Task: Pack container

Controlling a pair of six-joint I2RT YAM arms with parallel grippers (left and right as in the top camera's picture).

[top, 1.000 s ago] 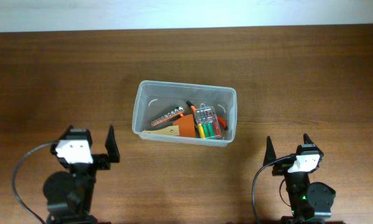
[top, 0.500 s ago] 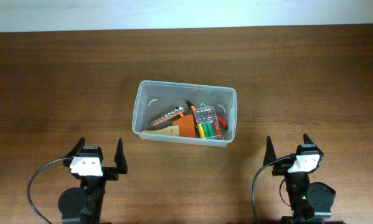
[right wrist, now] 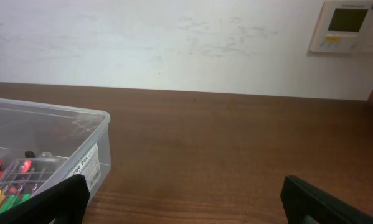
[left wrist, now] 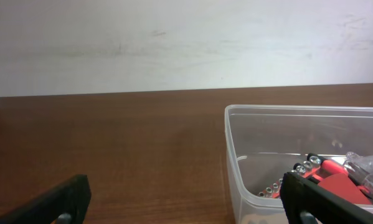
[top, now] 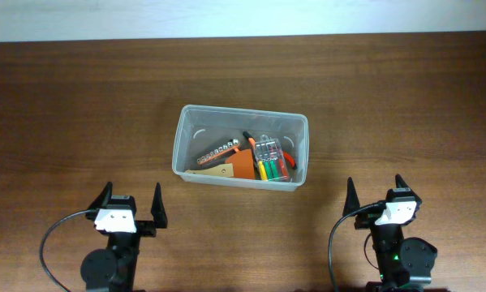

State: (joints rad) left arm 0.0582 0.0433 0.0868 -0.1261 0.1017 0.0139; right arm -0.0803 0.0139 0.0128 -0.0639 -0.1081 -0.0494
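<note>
**Tub filled, my fingers empty**

The clear plastic rectangular tub [top: 178,154] sits at the centre of the overhead frame on the dark brown wooden counter [top: 80,97], well apart from both my arms. Spread across its lower half lie a silver strip of metal sockets [top: 218,152], a flat orange-and-tan wedge [top: 238,168] and a clear case of red, yellow and green bits [top: 272,159].

I see nothing loose on the counter around the tub, so I judge the packing done or nearly so. No lid shows anywhere; if one is wanted, that step is left.

My left fingers [top: 157,204] at lower left and my right fingers [top: 350,199] at lower right stand spread wide, gripping nothing.

Each wrist view cuts the tub off at a side edge, and its cloudy wall blurs what lies inside. An orange-and-black thing behind the case is too tangled to name. In those views my own fingers show only as dark tips in the bottom corners.
</note>
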